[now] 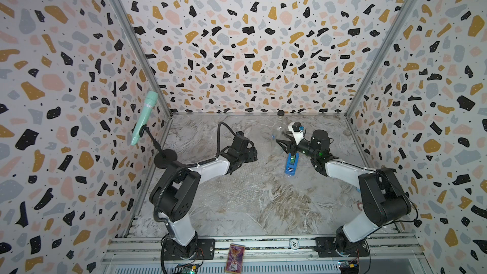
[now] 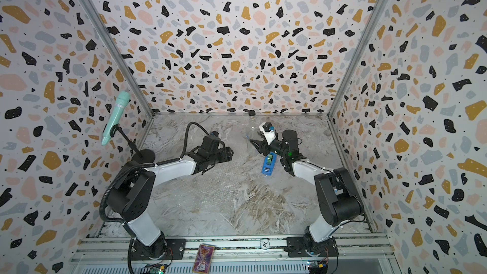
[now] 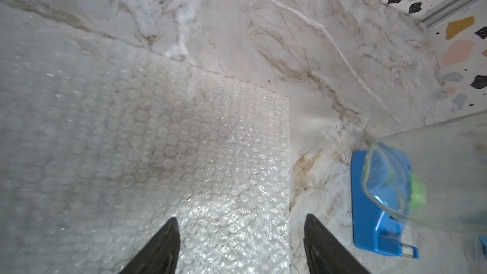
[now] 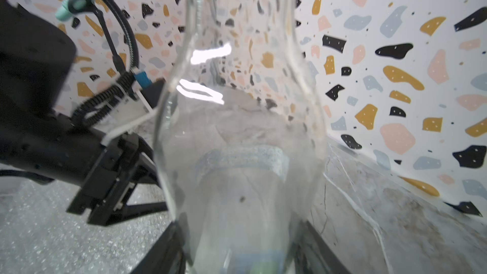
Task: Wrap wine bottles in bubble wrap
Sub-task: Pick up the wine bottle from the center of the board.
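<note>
Glass in mid-air: the right gripper (image 4: 239,253) is clamped around the lower body of the clear wine bottle (image 4: 237,127), holding it off the marble-patterned table (image 3: 303,35), partly over the blue tape dispenser (image 3: 374,206) and reaching beyond it. The bottle's long axis slants up and away from the dispenser, with the base at the dispenser end and the black cap (image 1: 281,112) at the far end. How steep the slant is cannot be told from these views. The bubble wrap (image 3: 158,141) lies flat on the table, one edge near the dispenser, on the dispenser's side nearer the left gripper (image 3: 241,243). That gripper hangs above the same edge of the sheet with its jaws apart and nothing between them. The risks, as they appear from here: smooth glass pinched by two narrow fingers may pivot or slip, and the heavier base would likely swing down onto the dispenser. A descent from this spot could knock the dispenser or land the bottle short of the wrap. Set down askew to the sheet's edge, the bottle would probably roll crooked and leave cap or base uncovered. The light sheet could also drag or bunch if either gripper brushes it.
</note>
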